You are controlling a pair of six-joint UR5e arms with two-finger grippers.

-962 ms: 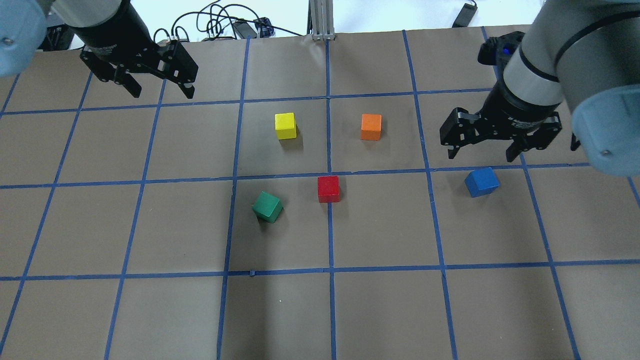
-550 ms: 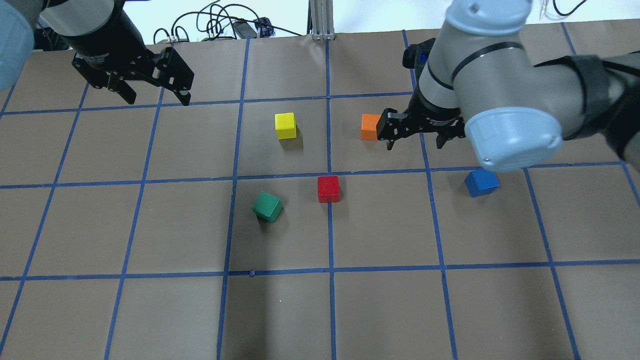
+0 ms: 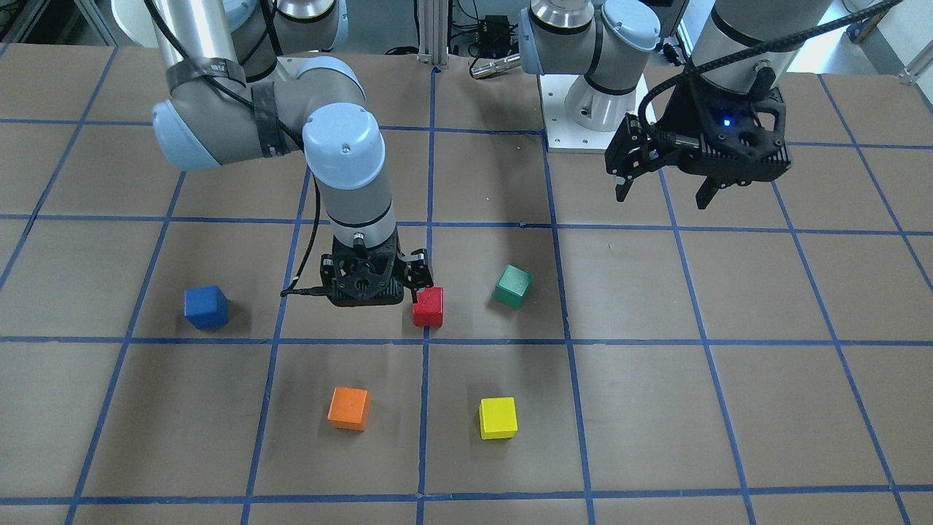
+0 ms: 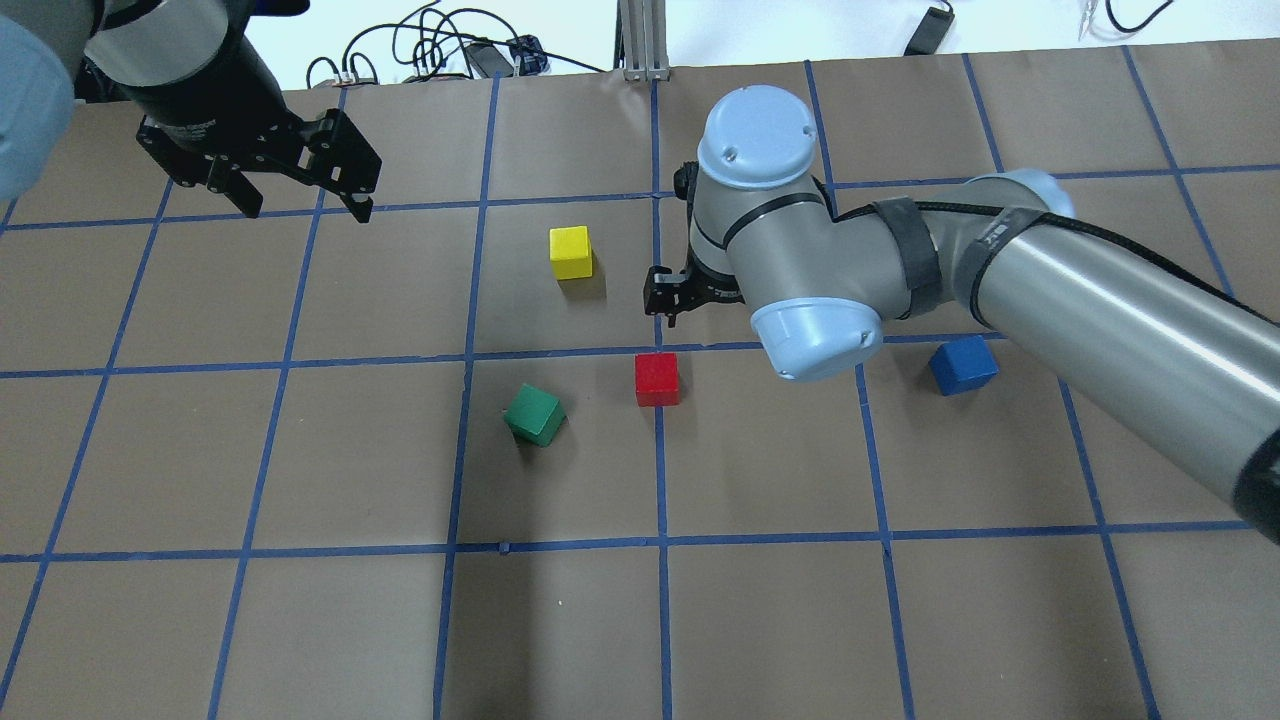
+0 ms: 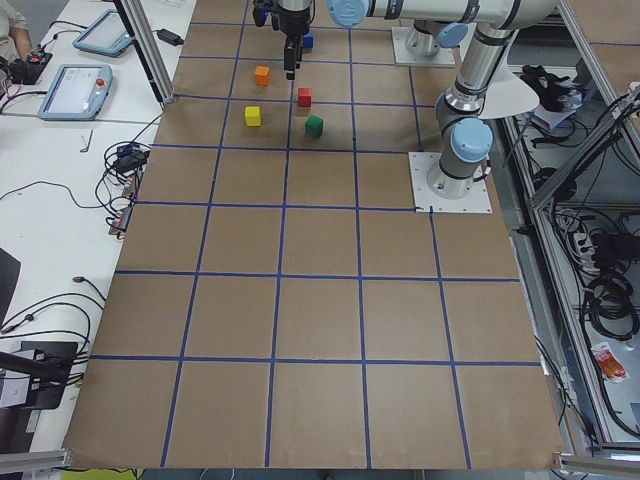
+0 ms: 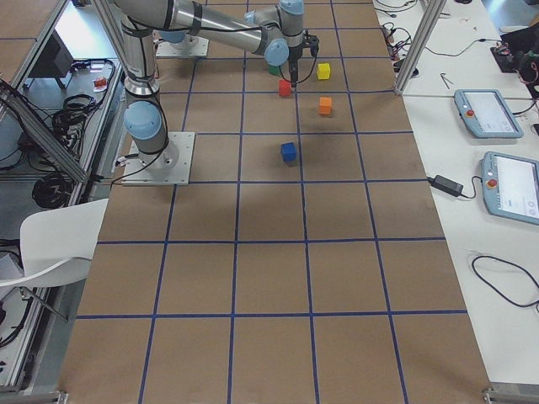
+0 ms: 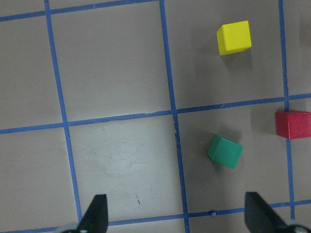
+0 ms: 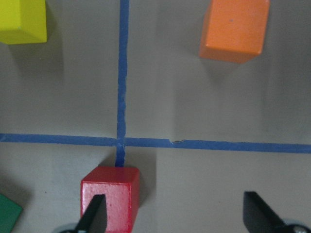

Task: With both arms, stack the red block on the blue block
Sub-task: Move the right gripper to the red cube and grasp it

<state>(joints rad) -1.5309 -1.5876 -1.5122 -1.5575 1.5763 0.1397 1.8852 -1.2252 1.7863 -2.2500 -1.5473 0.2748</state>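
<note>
The red block (image 4: 657,379) sits on the brown table near the middle, on a blue tape line. The blue block (image 4: 963,364) sits apart to its right, just clear of my right arm in the overhead view. My right gripper (image 3: 372,292) is open and empty, low over the table just beside the red block (image 3: 428,306). In the right wrist view the red block (image 8: 111,196) lies by one fingertip (image 8: 95,216), not between the two. My left gripper (image 4: 305,205) is open and empty, high at the far left, away from both blocks.
A green cube (image 4: 535,414) lies tilted left of the red block. A yellow cube (image 4: 570,251) sits beyond it. An orange cube (image 3: 348,407) sits beyond the right gripper, hidden by the arm in the overhead view. Cables lie past the table's far edge.
My right arm has swung left from above the blue block to beside the red block and come lower. The left gripper has drifted slightly left. No block has moved.
</note>
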